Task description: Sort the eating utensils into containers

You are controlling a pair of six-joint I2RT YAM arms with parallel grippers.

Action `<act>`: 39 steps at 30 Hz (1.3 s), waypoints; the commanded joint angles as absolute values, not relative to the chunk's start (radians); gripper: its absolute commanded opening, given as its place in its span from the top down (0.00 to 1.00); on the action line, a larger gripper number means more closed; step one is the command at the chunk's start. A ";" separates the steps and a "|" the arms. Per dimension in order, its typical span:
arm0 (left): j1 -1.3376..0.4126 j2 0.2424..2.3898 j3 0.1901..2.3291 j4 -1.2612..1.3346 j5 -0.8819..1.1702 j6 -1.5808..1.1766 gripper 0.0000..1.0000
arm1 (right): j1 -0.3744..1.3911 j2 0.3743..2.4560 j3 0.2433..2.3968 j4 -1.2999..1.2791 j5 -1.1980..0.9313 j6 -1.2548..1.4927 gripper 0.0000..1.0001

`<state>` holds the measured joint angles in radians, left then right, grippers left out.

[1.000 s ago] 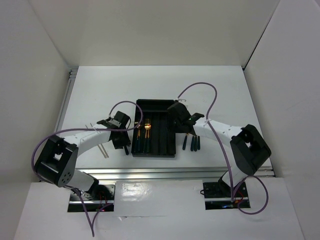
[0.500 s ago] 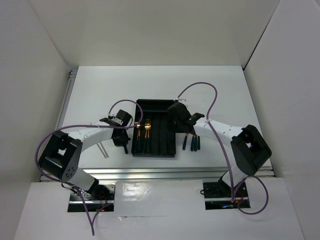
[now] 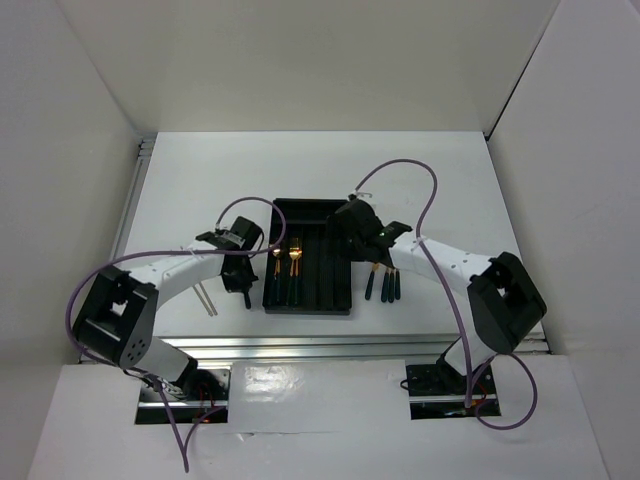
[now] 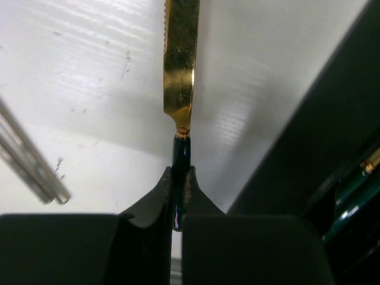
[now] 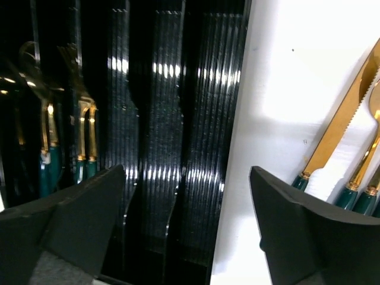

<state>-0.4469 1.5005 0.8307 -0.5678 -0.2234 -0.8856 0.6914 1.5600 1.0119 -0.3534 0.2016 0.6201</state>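
Note:
My left gripper [image 4: 179, 175] is shut on the dark green handle of a gold-bladed knife [image 4: 181, 65], held low over the white table just left of the black tray [image 4: 332, 136]. In the top view this gripper [image 3: 245, 283] is at the tray's [image 3: 335, 295] left side. Four gold-headed utensils [image 3: 285, 262] lie in the tray's left compartments. My right gripper [image 5: 187, 172] is open and empty above the tray's right edge [image 5: 231, 119]. Four loose utensils [image 3: 383, 284] lie right of the tray, and a knife [image 5: 335, 136] is among them. The pale chopsticks [image 3: 207, 297] lie left of my left gripper.
The chopsticks' ends [image 4: 32, 163] lie close to my left fingers [image 4: 160, 196]. White walls enclose the table on the back and both sides. An aluminium rail [image 3: 340, 345] runs along the near edge.
The right gripper has risen slightly over the tray's right edge. The left gripper has just closed on the knife and has barely moved.

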 commanded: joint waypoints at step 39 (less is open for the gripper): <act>-0.746 1.594 1.155 -0.482 -0.038 -0.888 1.00 | 0.508 1.213 0.937 -0.473 0.256 0.681 0.00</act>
<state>-0.7353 1.5623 1.1416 -0.5125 -0.0227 -0.8455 0.5125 1.2148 0.9401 -0.5022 0.2699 0.6941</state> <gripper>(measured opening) 0.035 0.997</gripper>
